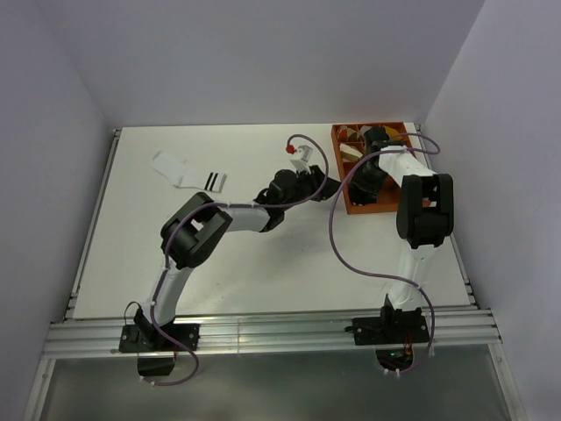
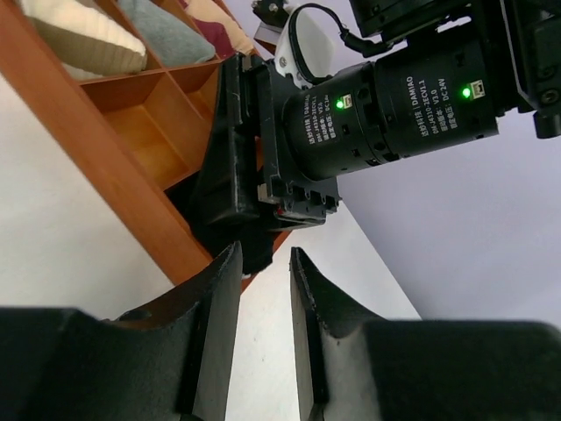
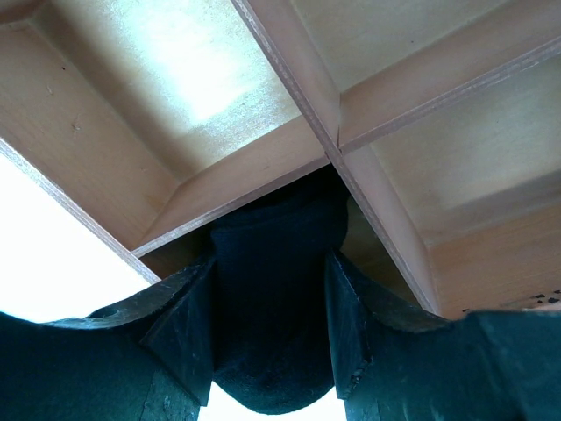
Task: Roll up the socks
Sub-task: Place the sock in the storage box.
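Observation:
The white sock [image 1: 187, 173] with two black cuff stripes lies flat at the far left of the table. The black sock [image 3: 272, 289], bunched into a dark wad, sits between my right gripper's fingers. My right gripper [image 3: 270, 263] is part open around it, low over a compartment at the near left corner of the orange wooden box [image 1: 351, 203]. In the top view the right gripper [image 1: 364, 186] reaches down into that box. My left gripper [image 2: 266, 259] is open with a narrow empty gap, just left of the box and pointing at the right gripper [image 2: 237, 175].
The box [image 2: 96, 167] has wooden dividers [image 3: 289, 79]. Its far compartments hold rolled bundles, a cream one [image 2: 79, 35] and a grey one [image 2: 166, 35]. A purple cable [image 1: 337, 237] loops over the table between the arms. Walls close the back and sides.

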Tool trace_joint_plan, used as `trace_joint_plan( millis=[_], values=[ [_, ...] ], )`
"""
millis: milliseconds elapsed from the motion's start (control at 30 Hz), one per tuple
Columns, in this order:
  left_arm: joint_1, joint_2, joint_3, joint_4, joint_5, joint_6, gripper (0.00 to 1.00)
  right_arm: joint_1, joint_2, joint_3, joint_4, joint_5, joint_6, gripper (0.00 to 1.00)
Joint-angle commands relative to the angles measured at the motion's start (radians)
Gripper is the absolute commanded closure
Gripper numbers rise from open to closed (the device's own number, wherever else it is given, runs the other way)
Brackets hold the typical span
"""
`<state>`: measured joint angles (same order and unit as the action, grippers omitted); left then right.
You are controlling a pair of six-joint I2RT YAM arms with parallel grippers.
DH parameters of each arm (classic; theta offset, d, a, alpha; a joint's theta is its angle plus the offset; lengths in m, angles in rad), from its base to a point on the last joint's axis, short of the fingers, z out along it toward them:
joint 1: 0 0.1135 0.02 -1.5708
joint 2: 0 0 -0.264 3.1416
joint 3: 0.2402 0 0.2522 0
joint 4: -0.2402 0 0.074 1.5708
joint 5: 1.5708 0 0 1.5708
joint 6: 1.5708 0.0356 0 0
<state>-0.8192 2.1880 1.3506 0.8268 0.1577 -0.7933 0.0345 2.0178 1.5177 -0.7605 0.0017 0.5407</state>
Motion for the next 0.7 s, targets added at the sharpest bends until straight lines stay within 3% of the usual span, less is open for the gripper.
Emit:
trace_joint_plan(
  millis=[0, 367, 667],
  values=[
    [-0.021, 0.053, 0.085, 0.095, 0.045, 0.029, 0.67, 0.002, -0.034, -0.019, 0.018, -0.049, -0.002, 0.47],
    [-0.081, 0.184, 0.188, 0.034, 0.034, 0.1, 0.69, 0.004, -0.022, -0.027, 0.032, -0.057, -0.002, 0.47],
    [-0.097, 0.237, 0.249, -0.014, -0.053, 0.149, 0.68, 0.004, -0.021, -0.05, 0.05, -0.068, 0.002, 0.47]
  ],
)
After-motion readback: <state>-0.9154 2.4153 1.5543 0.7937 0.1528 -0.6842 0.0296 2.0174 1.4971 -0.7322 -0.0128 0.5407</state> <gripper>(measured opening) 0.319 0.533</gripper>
